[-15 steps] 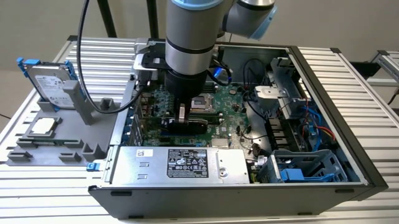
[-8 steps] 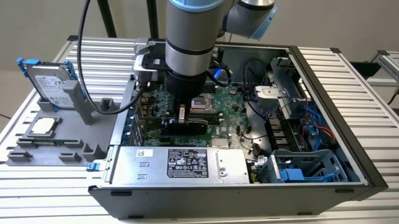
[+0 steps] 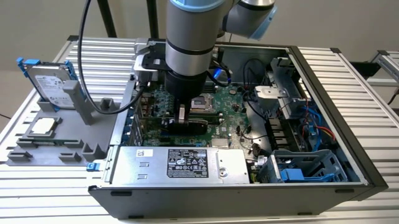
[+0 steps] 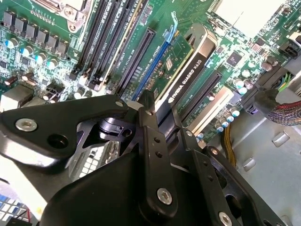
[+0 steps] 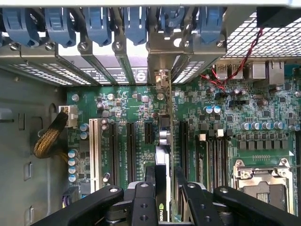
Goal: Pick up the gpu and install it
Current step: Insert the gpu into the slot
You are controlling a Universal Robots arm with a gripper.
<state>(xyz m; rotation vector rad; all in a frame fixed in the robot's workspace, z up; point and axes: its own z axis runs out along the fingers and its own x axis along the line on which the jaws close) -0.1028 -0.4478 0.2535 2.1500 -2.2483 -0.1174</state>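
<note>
Slatted metal worktop (image 3: 349, 70) carried an open computer case (image 3: 324, 186), its motherboard (image 3: 234, 119) exposed. Inside it, the gripper (image 3: 181, 120) had its fingers (image 4: 151, 136) clamped on the gpu (image 4: 186, 70), which stood on edge over the expansion slots (image 5: 120, 146), its bracket end toward the case's rear openings

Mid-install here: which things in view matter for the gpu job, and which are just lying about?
In the job:
gpu, standing edge-on over the motherboard slots
gripper, astride the gpu
open computer case

Lying about:
hard drive, upright in the grey holder tray
processor chip, flat on that tray
</note>
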